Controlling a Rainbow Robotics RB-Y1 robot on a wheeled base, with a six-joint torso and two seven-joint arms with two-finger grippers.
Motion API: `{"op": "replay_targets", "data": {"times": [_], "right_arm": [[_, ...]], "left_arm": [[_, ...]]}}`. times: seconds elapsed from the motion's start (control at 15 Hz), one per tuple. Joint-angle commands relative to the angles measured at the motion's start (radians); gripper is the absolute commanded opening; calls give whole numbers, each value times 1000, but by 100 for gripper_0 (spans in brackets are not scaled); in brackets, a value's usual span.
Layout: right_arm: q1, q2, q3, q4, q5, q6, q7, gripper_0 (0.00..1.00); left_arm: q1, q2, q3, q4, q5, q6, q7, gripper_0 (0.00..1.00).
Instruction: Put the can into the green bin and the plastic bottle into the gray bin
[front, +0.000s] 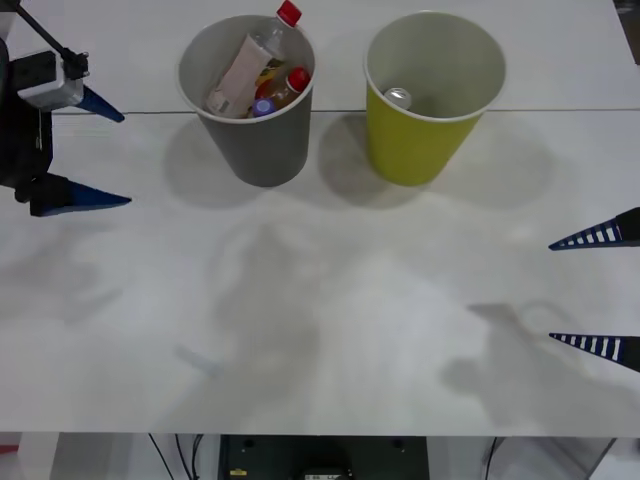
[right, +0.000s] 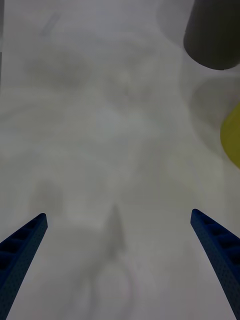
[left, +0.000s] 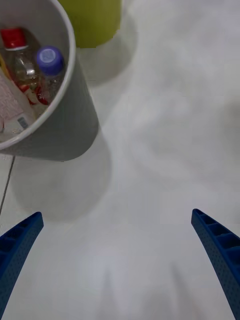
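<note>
- The gray bin (front: 250, 140) is standing upright in the upper left-centre of the front view.
- The plastic bottle (front: 248, 66) is leaning inside it, its red cap poking above the rim.
- The green bin (front: 425, 140) is standing upright just right of it, apart.
- The can (front: 398, 98) is sitting inside it, silver top showing.

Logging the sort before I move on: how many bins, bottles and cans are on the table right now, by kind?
Bins: 2, the gray bin and the green bin
Bottles: 3, all in the gray bin: the plastic bottle, a red-capped amber bottle, a purple-capped bottle
Cans: 1, the can in the green bin
Total: 6
</note>
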Motion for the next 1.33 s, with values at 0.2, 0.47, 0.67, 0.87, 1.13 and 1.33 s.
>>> {"op": "replay_targets", "data": {"times": [0.2,0.47,0.67,0.87,1.13,1.33], "right_arm": [[0,0,0,0,0,0,0,100],[0,0,0,0,0,0,0,100],[0,0,0,0,0,0,0,100],[0,0,0,0,0,0,0,100],[0,0,0,0,0,0,0,100],[0,0,0,0,0,0,0,100]], "left_arm": [[187,0,107,-6,50,34,-218,100],[317,-1,177,-6,125,43,-343,100],[399,0,216,-6,187,57,-355,100],[468,0,234,-6,242,71,-376,100],[554,-1,246,-6,283,117,-462,100],[595,-1,249,-6,312,126,-482,100]]}}
